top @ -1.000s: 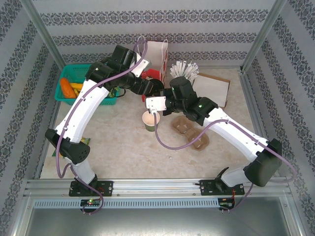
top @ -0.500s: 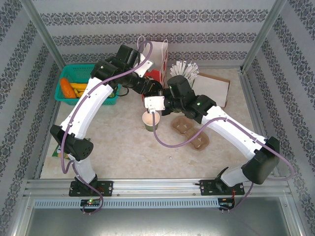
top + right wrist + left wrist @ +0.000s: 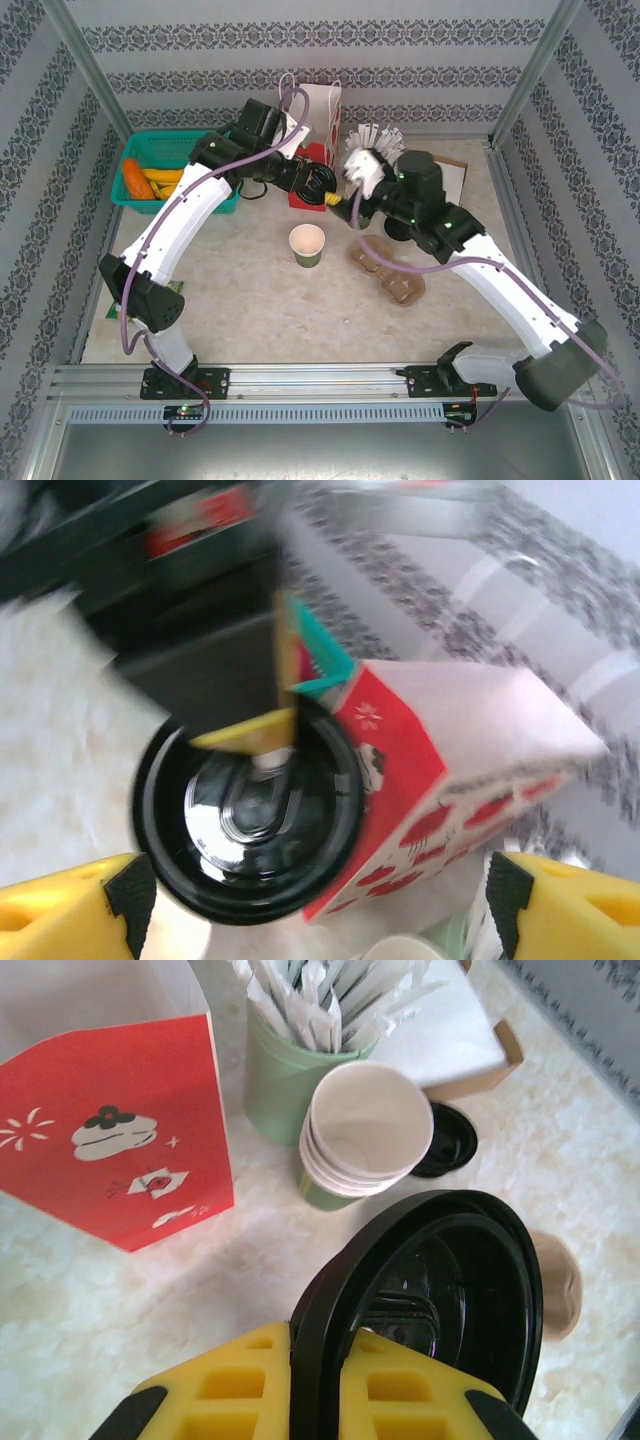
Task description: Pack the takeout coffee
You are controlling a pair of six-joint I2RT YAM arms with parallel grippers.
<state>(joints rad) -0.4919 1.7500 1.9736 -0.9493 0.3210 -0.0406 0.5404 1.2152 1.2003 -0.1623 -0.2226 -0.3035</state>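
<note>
I log left end effector (image 3: 318, 1365) clenched on the lid (image 3: 445, 1290), right end effector (image 3: 320, 892) released, cup (image 3: 307, 243) lidless on bench (image 3: 250, 295).

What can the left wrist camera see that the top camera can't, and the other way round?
Left wrist: a stack of cups.
Top: a green basket holding a carrot, and an open cup standing alone.
Both: the red bag, the straws, and the black lid that the left jaws are shut on.
</note>
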